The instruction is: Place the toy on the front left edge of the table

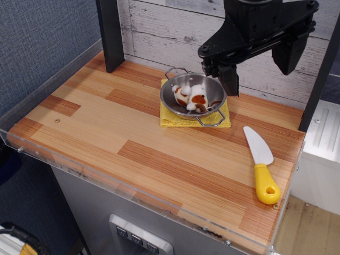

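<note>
A whitewashed plank wall (175, 32) stood behind, with a blue-grey fabric panel (37, 42) to the left. A black post (110, 32) rose at the back. Pale wooden flooring (308, 228) showed at lower right, beside a white cabinet (321, 154).

Single view, observation.image: fixed camera set high beyond the front corner of the table (106, 133), facing obliquely down and across toward the back wall. Medium range; whole tabletop framed. The gripper (226, 74) hangs upper right of centre, the arm above it cropped by the top edge.
</note>
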You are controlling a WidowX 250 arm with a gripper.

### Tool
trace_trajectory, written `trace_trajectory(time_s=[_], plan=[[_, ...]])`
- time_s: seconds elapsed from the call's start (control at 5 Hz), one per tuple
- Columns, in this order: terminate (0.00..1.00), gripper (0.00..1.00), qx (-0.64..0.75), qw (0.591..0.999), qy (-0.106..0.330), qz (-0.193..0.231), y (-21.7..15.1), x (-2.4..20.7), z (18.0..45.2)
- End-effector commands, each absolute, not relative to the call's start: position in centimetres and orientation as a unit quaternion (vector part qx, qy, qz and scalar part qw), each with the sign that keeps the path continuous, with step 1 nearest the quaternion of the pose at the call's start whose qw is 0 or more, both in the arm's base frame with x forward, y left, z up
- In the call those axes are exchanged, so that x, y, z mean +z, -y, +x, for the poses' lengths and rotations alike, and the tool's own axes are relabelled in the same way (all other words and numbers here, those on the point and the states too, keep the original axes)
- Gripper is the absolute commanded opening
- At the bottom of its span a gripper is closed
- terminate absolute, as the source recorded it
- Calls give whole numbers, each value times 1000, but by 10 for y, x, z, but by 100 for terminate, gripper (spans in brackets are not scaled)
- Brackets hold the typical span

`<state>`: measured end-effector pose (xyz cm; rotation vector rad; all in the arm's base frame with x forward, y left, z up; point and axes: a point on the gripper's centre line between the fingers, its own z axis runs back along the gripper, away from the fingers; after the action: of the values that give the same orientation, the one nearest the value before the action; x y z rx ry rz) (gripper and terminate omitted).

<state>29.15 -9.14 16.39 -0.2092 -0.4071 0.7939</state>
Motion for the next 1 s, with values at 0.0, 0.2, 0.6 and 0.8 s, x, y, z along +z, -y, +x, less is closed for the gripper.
trace_trajectory(time_s=[0.0, 0.2, 0.6, 0.8], plan=[[0, 100, 383, 897, 197, -101, 91, 164, 292], [0, 100, 436, 871, 204, -94, 52, 161, 304], [0, 100, 483, 847, 203, -86, 16, 143, 324], [0, 100, 505, 836, 195, -87, 1, 129, 333]])
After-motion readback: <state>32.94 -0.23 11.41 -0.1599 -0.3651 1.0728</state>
